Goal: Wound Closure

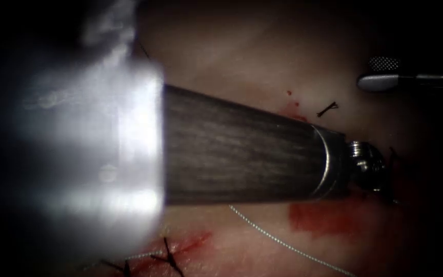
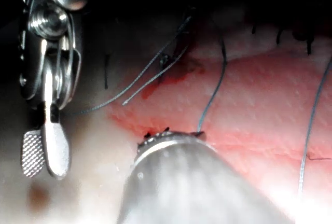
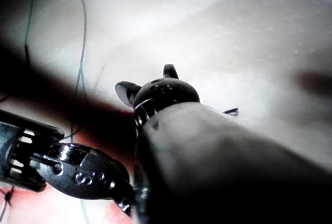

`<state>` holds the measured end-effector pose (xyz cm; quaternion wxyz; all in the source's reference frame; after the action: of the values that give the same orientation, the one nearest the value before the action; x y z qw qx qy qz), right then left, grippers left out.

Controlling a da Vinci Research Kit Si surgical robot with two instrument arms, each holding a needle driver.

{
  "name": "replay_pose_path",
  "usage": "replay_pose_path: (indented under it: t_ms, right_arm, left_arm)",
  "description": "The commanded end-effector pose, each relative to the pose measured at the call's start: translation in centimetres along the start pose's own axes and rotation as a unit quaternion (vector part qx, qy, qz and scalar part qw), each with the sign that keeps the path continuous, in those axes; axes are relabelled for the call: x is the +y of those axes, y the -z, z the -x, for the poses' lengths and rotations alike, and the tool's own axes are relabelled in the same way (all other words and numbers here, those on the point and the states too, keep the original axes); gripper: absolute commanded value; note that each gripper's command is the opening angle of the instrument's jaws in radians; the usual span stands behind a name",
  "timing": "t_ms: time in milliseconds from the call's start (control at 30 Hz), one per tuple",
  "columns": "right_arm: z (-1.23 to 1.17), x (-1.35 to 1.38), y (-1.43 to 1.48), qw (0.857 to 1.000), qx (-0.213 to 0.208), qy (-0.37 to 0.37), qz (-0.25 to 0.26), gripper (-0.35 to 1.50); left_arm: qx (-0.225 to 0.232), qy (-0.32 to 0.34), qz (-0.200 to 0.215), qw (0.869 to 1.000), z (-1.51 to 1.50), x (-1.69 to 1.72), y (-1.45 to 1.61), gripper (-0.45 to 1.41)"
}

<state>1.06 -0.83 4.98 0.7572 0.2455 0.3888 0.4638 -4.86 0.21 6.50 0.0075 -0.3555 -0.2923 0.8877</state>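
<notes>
Currently, note right hand spread wide, gripping nothing, well apart from left hand low on tissue. Observe thread lying loose near red fluid; locate dark stitches across cut.

Pale thread lies slack across the red-stained tissue.
</notes>
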Motion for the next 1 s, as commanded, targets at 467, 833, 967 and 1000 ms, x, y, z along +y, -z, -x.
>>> replay_pose_path:
  t_ms: [467, 833, 967, 1000]
  right_arm:
    - [-0.33, -0.05, -0.21, 0.990, 0.031, 0.122, -0.056, 1.45]
    - [-0.03, 0.25, -0.73, 0.984, 0.116, 0.110, -0.077, -0.30]
    - [0.07, 0.35, -0.84, 0.986, 0.120, 0.087, -0.072, -0.35]
    - [0.04, 0.34, -0.84, 0.987, 0.123, 0.084, -0.063, -0.35]
  left_arm:
    - [0.127, 0.093, -0.042, 0.987, 0.83, -0.07, 1.26, -0.45]
    - [0.377, 0.254, -0.043, 0.890, 2.17, 0.02, 2.33, -0.45]
    - [0.431, 0.218, 0.000, 0.876, 2.08, 0.04, 2.55, -0.45]
    - [0.435, 0.216, 0.002, 0.874, 2.05, 0.03, 2.59, -0.45]
